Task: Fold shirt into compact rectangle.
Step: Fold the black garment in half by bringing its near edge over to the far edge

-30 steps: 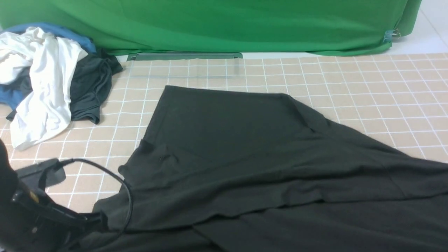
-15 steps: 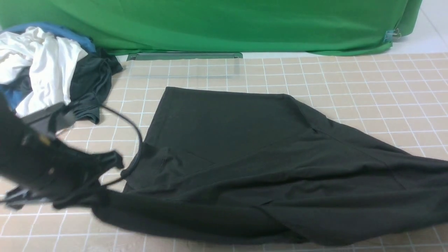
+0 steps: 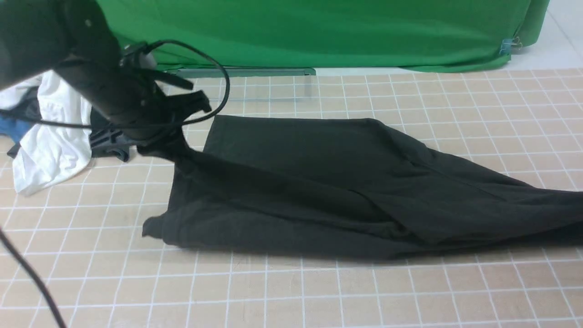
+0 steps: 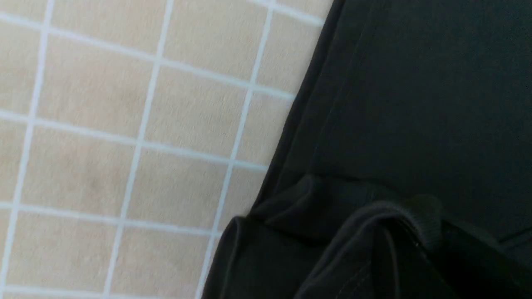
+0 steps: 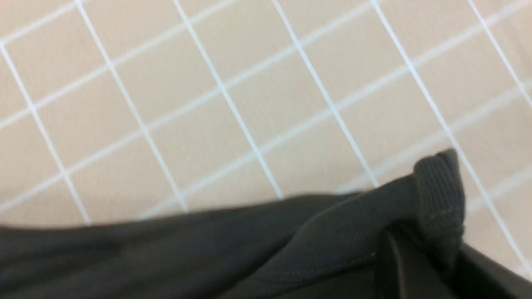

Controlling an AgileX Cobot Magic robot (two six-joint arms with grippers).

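Observation:
The black shirt (image 3: 319,182) lies across the middle of the gridded table, doubled over lengthwise, its right end running off the front view's right edge. My left gripper (image 3: 166,139) hangs at the back left, shut on a bunched corner of the shirt that rises off the table. In the left wrist view the shirt (image 4: 415,104) fills the right half, and the left gripper (image 4: 399,253) pinches a ribbed fold. My right gripper (image 5: 415,257) is outside the front view; its wrist view shows it shut on a ribbed edge of the shirt (image 5: 341,245) above bare table.
A pile of white, blue and dark grey clothes (image 3: 50,136) sits at the back left, just behind my left arm. A green backdrop (image 3: 319,32) hangs along the far edge. A black cable (image 3: 27,273) crosses the near left corner.
My left arm has swung from the near left up and away to the back left, carrying the shirt's near edge over the rest. The shirt now lies narrower, off the front edge.

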